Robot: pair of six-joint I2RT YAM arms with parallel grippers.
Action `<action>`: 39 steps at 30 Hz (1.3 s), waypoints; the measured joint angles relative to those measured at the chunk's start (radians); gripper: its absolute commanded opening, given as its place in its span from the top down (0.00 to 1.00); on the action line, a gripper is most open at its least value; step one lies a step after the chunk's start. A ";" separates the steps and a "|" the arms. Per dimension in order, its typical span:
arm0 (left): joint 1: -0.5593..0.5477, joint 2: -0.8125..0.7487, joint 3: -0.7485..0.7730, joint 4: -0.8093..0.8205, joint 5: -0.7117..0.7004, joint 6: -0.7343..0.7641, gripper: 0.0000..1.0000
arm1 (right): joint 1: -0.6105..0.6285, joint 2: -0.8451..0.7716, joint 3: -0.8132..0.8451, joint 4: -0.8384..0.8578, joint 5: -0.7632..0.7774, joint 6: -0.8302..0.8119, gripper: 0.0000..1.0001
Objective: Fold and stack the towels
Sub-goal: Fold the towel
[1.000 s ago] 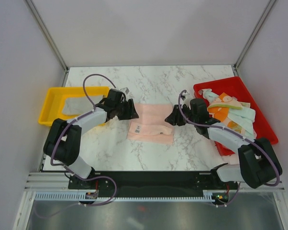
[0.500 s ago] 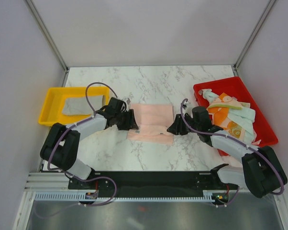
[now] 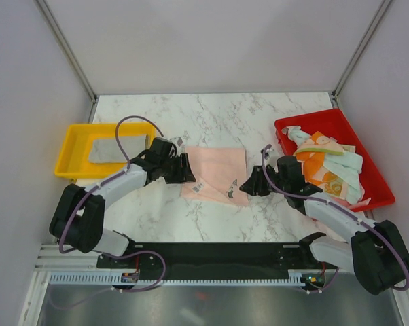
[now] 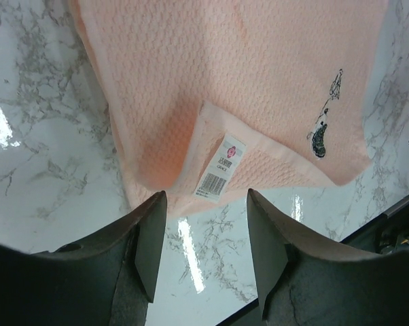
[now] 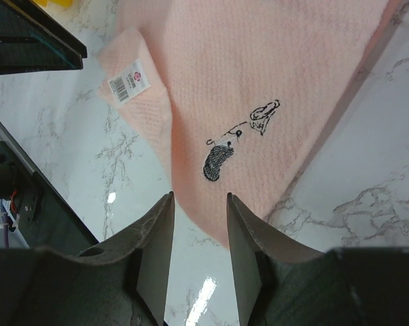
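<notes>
A pale pink towel (image 3: 217,170) lies spread on the marble table, between my two grippers. Its near left corner is turned over and shows a white label (image 4: 218,166). A small dark embroidered figure (image 5: 218,163) sits near its near right corner. My left gripper (image 3: 188,170) is at the towel's left edge, open, with the towel's near edge reaching between its fingertips (image 4: 206,224). My right gripper (image 3: 248,185) is at the near right corner, open, and the towel's corner reaches just between its fingertips (image 5: 199,204). Several more towels (image 3: 330,163), orange, mint and white, are heaped in the red tray (image 3: 327,121).
A yellow tray (image 3: 72,146) stands at the left of the table with a grey towel (image 3: 113,151) lying in it. The black rail along the near table edge shows in both wrist views (image 5: 28,197).
Both grippers have drawn back toward the near edge. The rumpled fold along the towel's near side is smaller but still there.
</notes>
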 measured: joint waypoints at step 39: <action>-0.023 0.229 0.211 -0.061 0.104 0.010 0.31 | 0.042 0.078 0.021 -0.244 0.263 0.383 0.58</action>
